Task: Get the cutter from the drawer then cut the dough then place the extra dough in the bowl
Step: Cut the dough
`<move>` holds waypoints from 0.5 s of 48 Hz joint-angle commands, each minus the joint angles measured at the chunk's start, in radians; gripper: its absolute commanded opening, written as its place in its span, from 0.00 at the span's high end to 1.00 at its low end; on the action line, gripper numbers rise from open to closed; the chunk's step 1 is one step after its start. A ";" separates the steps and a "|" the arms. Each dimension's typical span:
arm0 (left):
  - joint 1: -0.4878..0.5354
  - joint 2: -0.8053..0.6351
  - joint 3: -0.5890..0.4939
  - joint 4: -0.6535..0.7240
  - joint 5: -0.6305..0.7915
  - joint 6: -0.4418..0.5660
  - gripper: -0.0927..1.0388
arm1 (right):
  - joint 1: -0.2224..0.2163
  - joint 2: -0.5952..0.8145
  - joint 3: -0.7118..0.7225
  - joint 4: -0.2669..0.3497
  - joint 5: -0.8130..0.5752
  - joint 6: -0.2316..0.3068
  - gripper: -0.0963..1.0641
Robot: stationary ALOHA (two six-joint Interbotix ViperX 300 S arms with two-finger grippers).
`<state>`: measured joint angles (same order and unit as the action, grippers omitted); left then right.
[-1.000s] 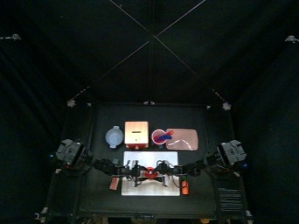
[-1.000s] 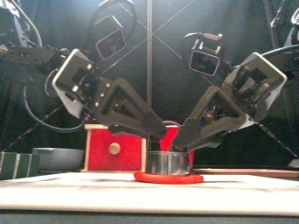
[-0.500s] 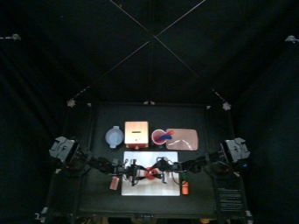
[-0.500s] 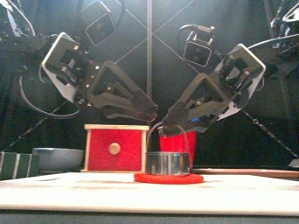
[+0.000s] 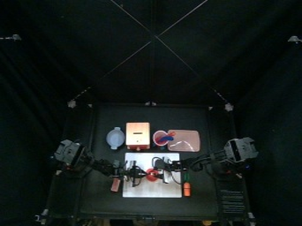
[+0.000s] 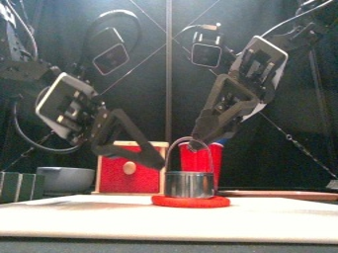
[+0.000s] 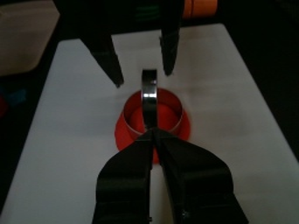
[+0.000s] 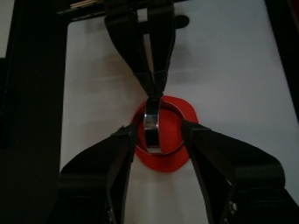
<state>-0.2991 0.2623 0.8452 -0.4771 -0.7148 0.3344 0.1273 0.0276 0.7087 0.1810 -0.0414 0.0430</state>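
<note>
1. Black table (image 5: 210, 124) in a curtained booth; white cutting board (image 5: 147, 190) lies lower middle in the top view.
2. Red dough disc (image 6: 189, 201) lies flat on the board, bottom centre of the front view. Metal cutter (image 6: 191, 184) stands on it, wire handle (image 7: 149, 87) upright.
3. Left gripper (image 7: 156, 144): jaws drawn together to a slit, tips at the handle's foot. Cannot tell whether they pinch the wire.
4. Right gripper (image 8: 159, 131): jaws spread wide, one on either side of the cutter, holding nothing.
5. Wooden box (image 6: 129, 168) with red drawer front and blue-grey bowl (image 6: 63, 178) sit lower left in the front view, behind the board.
</note>
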 commanded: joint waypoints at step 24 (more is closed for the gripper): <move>0.023 0.061 -0.043 -0.005 -0.008 0.000 0.46 | -0.015 0.011 -0.121 -0.023 0.196 0.002 0.21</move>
<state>-0.2792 0.3252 0.8253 -0.4817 -0.7194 0.3329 0.1166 0.0476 0.6151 0.1580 0.1580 0.0445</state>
